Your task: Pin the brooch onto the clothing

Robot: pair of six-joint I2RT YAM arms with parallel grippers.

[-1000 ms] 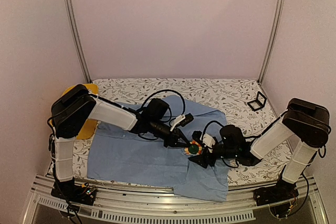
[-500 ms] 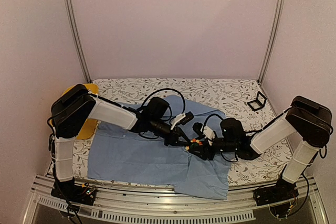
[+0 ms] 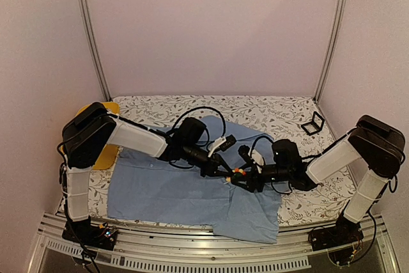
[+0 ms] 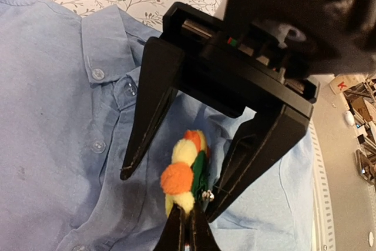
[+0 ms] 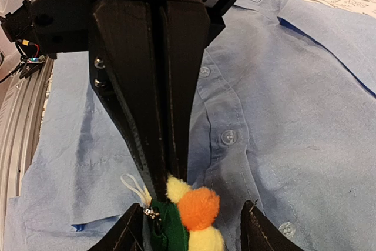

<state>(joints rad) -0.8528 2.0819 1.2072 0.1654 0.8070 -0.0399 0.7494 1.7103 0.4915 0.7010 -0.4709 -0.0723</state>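
Note:
The light blue shirt (image 3: 166,190) lies flat on the table, its button placket in the left wrist view (image 4: 97,110) and the right wrist view (image 5: 226,136). The brooch (image 3: 238,172), with orange and yellow pom-pom petals and a green back, hangs edge-on just above the shirt. My left gripper (image 3: 227,172) is shut on the brooch's lower edge (image 4: 182,174); its tips (image 4: 189,216) pinch it. My right gripper (image 3: 248,180) is open, its fingers either side of the brooch (image 5: 197,213) without closing on it. A small metal clasp and a white loop show at the green back.
A yellow basket (image 3: 110,153) sits behind the left arm at the table's left edge. A small black square frame (image 3: 312,123) stands at the back right. A floral cloth (image 3: 268,110) covers the table around the shirt.
The brooch has risen a little and turned from face-up to edge-on. My right gripper has moved up and back with it. The left arm has hardly moved.

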